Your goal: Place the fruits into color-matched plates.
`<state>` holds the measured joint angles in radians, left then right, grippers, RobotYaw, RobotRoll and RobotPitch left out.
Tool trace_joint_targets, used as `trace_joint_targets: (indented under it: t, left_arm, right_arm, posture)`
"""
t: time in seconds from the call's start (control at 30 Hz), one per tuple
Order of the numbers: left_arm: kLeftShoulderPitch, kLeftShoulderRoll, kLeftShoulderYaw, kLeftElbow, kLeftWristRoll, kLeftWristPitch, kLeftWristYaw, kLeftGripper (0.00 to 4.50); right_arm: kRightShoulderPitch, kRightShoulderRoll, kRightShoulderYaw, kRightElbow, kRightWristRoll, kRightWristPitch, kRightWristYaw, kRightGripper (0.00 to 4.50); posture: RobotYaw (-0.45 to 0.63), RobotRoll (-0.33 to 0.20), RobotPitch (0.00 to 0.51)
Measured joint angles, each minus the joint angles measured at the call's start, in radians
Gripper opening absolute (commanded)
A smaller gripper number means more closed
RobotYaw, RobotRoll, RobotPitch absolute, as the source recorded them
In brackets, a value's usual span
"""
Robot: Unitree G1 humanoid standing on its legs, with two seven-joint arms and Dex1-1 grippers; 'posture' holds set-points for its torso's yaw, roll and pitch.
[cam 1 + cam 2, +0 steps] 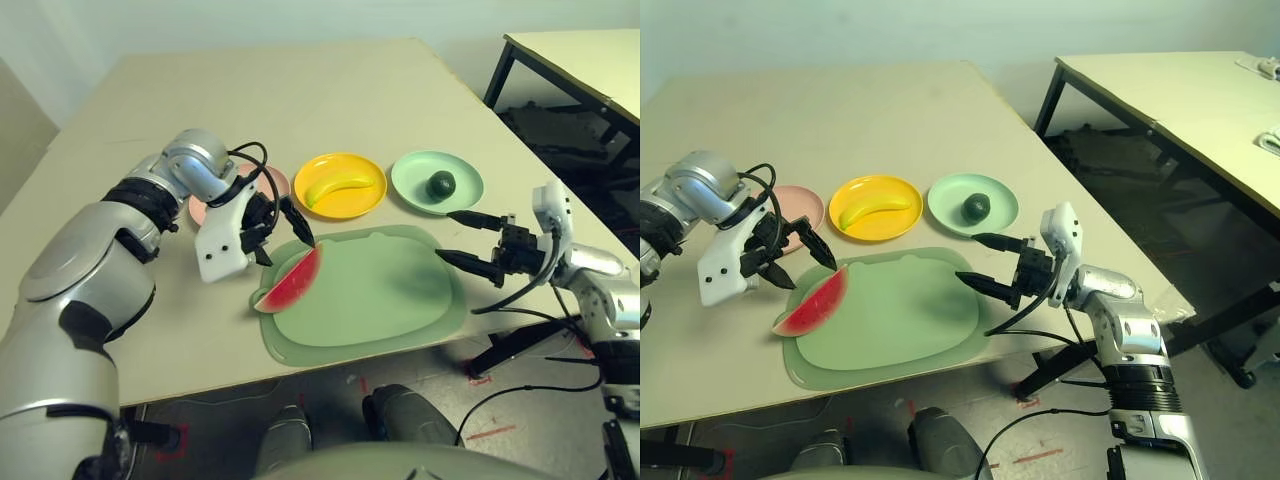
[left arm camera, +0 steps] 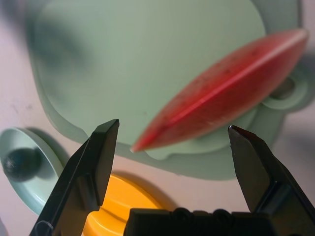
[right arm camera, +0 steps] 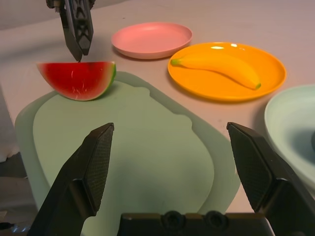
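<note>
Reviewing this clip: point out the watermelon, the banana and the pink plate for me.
Watermelon (image 1: pixel 292 283): left eye view, on the red face.
Banana (image 1: pixel 873 209): right eye view, on the middle of its curve.
Pink plate (image 3: pixel 151 39): right wrist view, on its bare inside.

The pale beige table (image 1: pixel 300 80) carries a large pale green mat (image 1: pixel 380 290), which spreads between the left fingers (image 1: pixel 296 222) and the right fingers (image 1: pixel 470 263). Three round plates stand beyond the mat in a row: the pink plate (image 1: pixel 798 200) partly behind the left fingers, the yellow plate (image 1: pixel 340 207) farther out than both pairs and between them, and the mint green plate (image 1: pixel 420 175) just beyond the right fingers.
</note>
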<state>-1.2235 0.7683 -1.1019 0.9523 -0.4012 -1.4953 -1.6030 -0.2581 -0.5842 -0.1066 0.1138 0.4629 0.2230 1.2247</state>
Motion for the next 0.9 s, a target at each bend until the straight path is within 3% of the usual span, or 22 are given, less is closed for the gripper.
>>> trace_joint_targets:
  t: [0.53, 0.9]
  left_arm:
    - [0.001, 0.030, -0.157, -0.037, -0.020, -0.024, -0.001, 4.50]
    - [0.001, -0.025, -0.127, 0.024, 0.046, -0.004, -0.001, 4.50]
  right_arm:
    - [-0.009, -0.023, 0.000, 0.007, 0.008, -0.004, 0.013, 4.48]
    - [0.007, -0.051, 0.010, -0.027, 0.006, -0.008, 0.032, 4.48]
  posture:
    - [-0.31, 0.000, 0.006]
    - [-0.31, 0.000, 0.006]
